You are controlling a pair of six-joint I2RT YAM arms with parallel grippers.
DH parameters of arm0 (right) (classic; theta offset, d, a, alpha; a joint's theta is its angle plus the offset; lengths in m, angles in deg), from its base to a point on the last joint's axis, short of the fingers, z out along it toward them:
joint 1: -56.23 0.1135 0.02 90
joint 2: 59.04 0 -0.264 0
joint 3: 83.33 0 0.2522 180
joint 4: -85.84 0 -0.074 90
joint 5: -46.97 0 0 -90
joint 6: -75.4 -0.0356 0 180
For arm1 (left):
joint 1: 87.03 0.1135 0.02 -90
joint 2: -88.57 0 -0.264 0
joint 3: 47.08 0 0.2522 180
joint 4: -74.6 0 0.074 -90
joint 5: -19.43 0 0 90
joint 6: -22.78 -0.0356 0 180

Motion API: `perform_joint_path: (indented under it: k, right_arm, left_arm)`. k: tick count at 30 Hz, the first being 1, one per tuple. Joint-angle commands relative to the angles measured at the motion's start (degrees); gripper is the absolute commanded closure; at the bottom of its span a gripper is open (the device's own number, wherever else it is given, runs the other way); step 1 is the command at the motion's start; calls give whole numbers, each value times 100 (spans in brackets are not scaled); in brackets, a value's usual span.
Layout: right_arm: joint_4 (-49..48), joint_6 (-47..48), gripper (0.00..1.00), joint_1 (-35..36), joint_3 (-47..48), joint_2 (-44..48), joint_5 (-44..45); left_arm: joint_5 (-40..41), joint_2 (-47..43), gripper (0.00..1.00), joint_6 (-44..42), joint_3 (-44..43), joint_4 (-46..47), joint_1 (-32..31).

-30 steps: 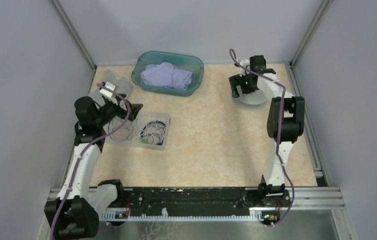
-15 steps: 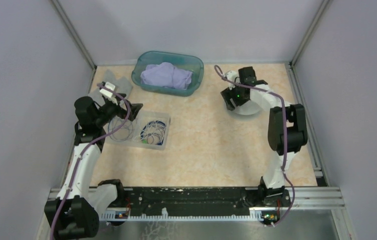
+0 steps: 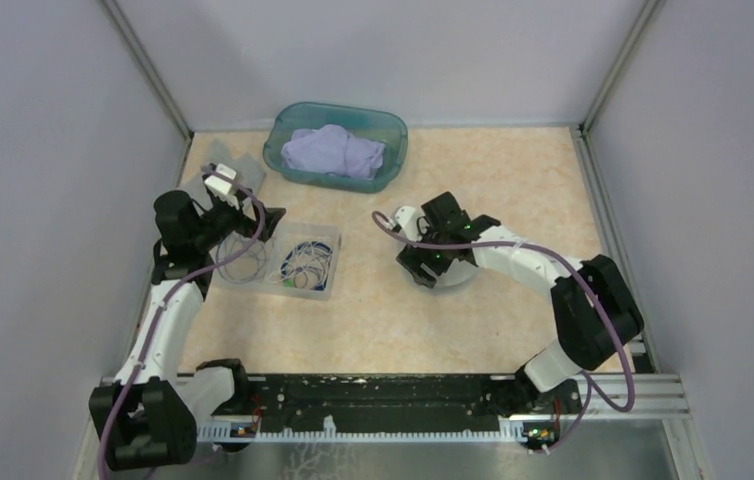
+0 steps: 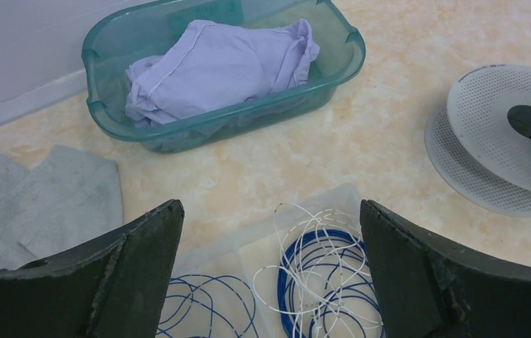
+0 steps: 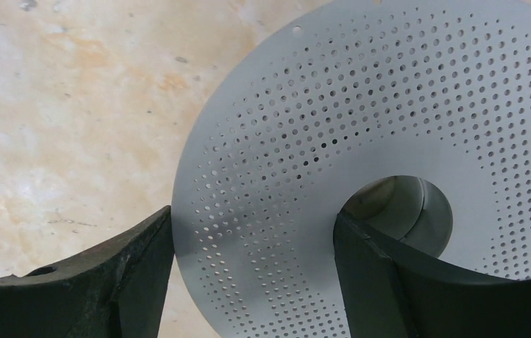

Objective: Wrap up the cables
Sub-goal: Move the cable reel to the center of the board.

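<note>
The cables (image 3: 305, 262) lie in a shallow clear plastic tray (image 3: 334, 272) on the left side of the desk (image 3: 403, 330). The tray looks split in two. The right part holds a tangle of blue loops mixed with a whitish wire (image 4: 319, 271), and the left part holds thinner blue loops (image 4: 210, 310).

The left gripper (image 3: 261, 218) hangs over the far left edge of the tray with its jaws wide apart and nothing between them. In its wrist view the cables sit below and between the two fingers, not touched.

The right gripper (image 3: 431, 264) is at the middle of the desk, to the right of the tray and well apart from the cables. It is clamped on a white perforated spool (image 5: 361, 105). One finger is at the flange's outer rim and the other is at the edge of the centre hole.

At the far edge, beyond the tray, a teal plastic basin (image 3: 275, 150) holds a crumpled lavender cloth (image 3: 333, 150). A grey towel (image 4: 37, 197) lies flat on the desk at the far left, just beside the basin and near the tray's far left corner.
</note>
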Motion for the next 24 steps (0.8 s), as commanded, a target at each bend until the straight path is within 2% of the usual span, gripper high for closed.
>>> perform_joint_path:
  k: [1, 6, 17, 24]
  right_arm:
    - [-337, -264, 31, 436, -82, 208, -319]
    - [-201, -325, 25, 818, -8, 244, -489]
    - [-24, -87, 13, 827, 158, 958, -249]
    - [-535, -264, 13, 375, -362, 1756, -168]
  left_arm:
    - [17, -23, 0, -569, 89, -180, 41]
    - [64, -33, 0, -954, 167, -406, 35]
    - [66, 36, 0, -1569, 386, -794, -105]
    - [339, 588, 0, -1694, 285, -843, -661]
